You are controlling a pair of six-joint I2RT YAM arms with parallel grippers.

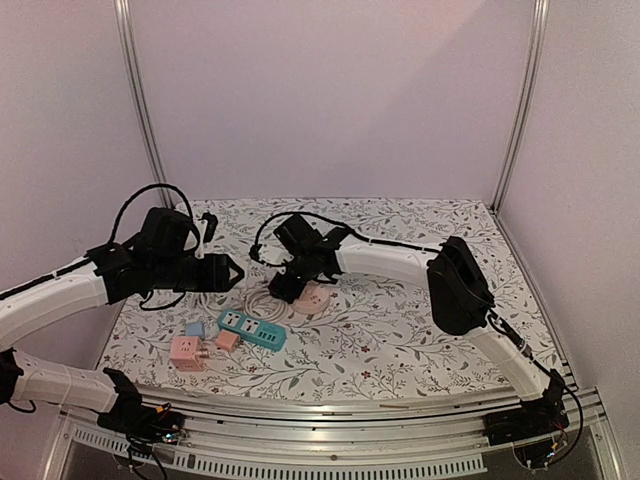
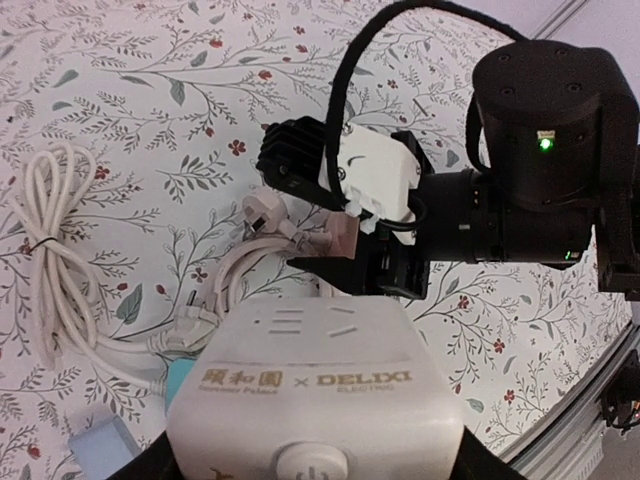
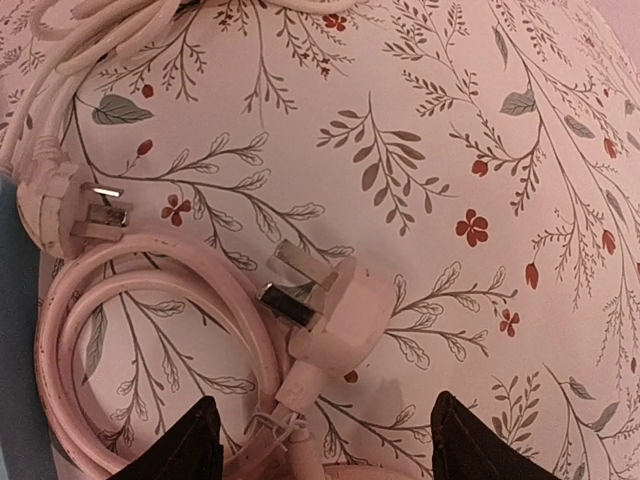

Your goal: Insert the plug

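Plug [image 3: 335,305] lies flat on the floral tabletop [image 3: 480,120], its pale cord [image 3: 150,290] coiled beside it. My right claw [image 3: 322,445] hangs just over it, fingers spread on either side and not touching, with the arm reaching in from the right and the wrist tipped down. My left claw [image 1: 232,272], raised at the left, grips a white socket block [image 2: 315,395]; plain pale walls [image 1: 330,90] all round.

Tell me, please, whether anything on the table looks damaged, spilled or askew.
Nothing stands out. The pink three-pin plug lies on the floral tablecloth, its visible prongs straight, its pink cable loosely coiled beside it. The white Delixi socket block sits squarely in the left gripper. No damage or spill shows.
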